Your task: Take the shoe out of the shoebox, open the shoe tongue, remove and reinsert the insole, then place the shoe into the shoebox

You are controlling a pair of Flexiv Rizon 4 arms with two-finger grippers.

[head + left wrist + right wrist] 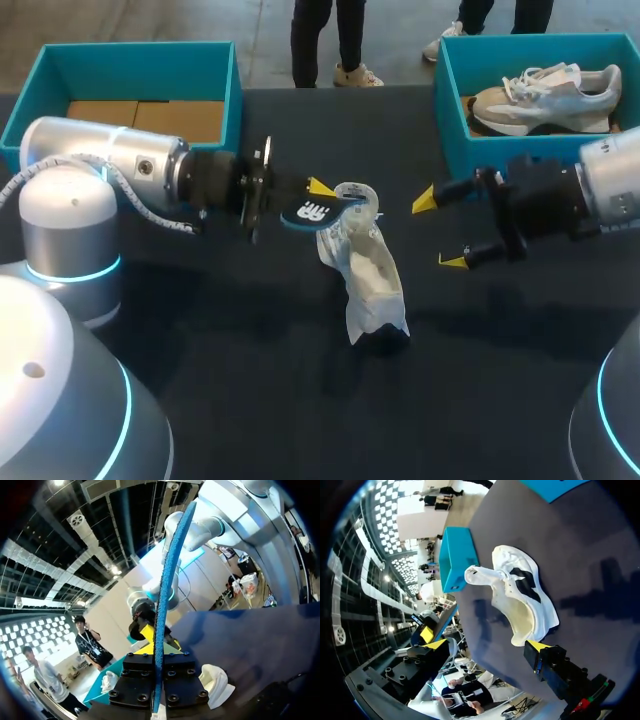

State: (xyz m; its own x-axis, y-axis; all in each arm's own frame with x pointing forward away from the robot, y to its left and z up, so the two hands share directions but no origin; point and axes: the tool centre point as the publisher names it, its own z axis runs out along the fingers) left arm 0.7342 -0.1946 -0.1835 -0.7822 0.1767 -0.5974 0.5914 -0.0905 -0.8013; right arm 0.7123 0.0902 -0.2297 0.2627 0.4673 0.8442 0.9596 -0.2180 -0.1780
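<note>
A white shoe [370,275] stands upright in the middle of the dark table, its tongue at the far end. My left gripper [322,192] hangs just left of that end, shut on a dark blue insole [310,211]. In the left wrist view the insole [167,590] stands edge-on between the fingers, with the shoe [215,680] below and beside them. My right gripper [440,231] is open to the right of the shoe, nothing between its fingers. In the right wrist view the shoe [520,600] lies ahead of the open right gripper [486,645].
A teal shoebox [455,120] at the back right holds a second pale shoe [545,100]. Another teal box [140,60] with a cardboard floor stands at the back left; the same box [455,557] shows beyond the shoe in the right wrist view.
</note>
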